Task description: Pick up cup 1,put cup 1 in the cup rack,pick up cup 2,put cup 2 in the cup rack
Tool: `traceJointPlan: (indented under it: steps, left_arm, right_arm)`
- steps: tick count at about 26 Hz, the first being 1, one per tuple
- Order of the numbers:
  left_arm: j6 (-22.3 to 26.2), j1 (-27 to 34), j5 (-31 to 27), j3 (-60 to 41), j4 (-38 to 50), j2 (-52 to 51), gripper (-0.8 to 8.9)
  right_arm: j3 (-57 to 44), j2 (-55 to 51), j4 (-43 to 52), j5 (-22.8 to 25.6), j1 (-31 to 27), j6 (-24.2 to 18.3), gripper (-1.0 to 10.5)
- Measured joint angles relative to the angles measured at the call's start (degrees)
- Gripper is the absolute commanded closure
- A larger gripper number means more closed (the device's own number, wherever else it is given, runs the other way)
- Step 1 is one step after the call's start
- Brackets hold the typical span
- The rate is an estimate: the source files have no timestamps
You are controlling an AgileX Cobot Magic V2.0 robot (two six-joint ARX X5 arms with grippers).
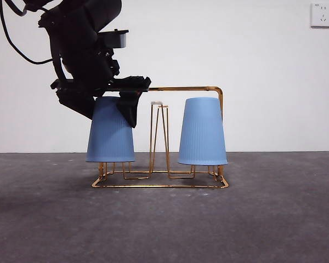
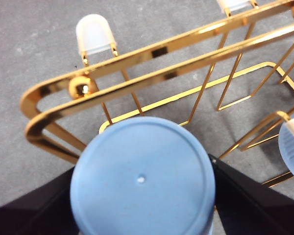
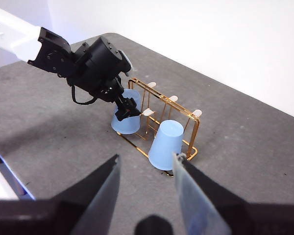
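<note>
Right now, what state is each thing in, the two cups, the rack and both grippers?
Left cup: upside down on the rack, left gripper around it.
Right cup: upside down on the rack, free.
Rack: upright on the table, middle prong bare.
Left gripper: shut on the left cup.
Right gripper: open, empty, raised away from the rack.

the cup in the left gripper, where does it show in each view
Front view: the held cup, upside down at the cup rack's left end, left gripper at its top.
Left wrist view: low centre, base up.
Right wrist view: left of the free cup, partly hidden.
Shared landmark: the rack.
</note>
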Motion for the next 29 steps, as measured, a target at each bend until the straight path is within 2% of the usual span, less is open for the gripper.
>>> traceJointPlan:
  steps: [16,17,19,20,24,25,26,27,29]
  left_arm:
    - [-0.04,1.33,1.25,0.24,-1.16,0.02,8.05]
    - [-0.07,1.33,1.25,0.31,-1.42,0.02,7.45]
    - [-0.17,1.33,1.33,0.44,-1.92,0.02,5.22]
    - [-0.17,1.33,1.75,0.48,-2.05,0.02,4.51]
    - [-0.17,1.7,4.2,0.57,-2.19,0.0,4.27]
    - [-0.17,1.7,4.66,0.59,-2.19,0.0,3.88]
    - [-0.2,1.7,4.87,0.59,-2.21,0.0,3.04]
    - [-0.2,1.7,5.29,0.59,-3.28,0.0,2.74]
    - [-0.2,1.7,5.55,0.55,-4.92,0.04,2.74]
  right_arm:
    - [-0.02,0.0,0.39,0.46,0.0,-0.02,7.6]
    - [0.0,0.0,0.39,0.46,0.0,-0.02,7.6]
    - [0.0,0.0,0.39,0.46,0.0,-0.02,7.6]
    - [0.0,0.0,0.39,0.46,0.0,-0.02,7.6]
    - [-0.02,0.0,0.44,0.46,0.0,-0.02,7.6]
    - [0.0,0.0,0.44,0.46,0.0,-0.02,7.6]
    - [0.0,0.0,0.44,0.46,0.0,-0.02,7.6]
    - [0.0,0.0,0.44,0.46,0.0,-0.02,7.6]
    - [0.0,0.0,0.44,0.46,0.0,-0.02,7.6]
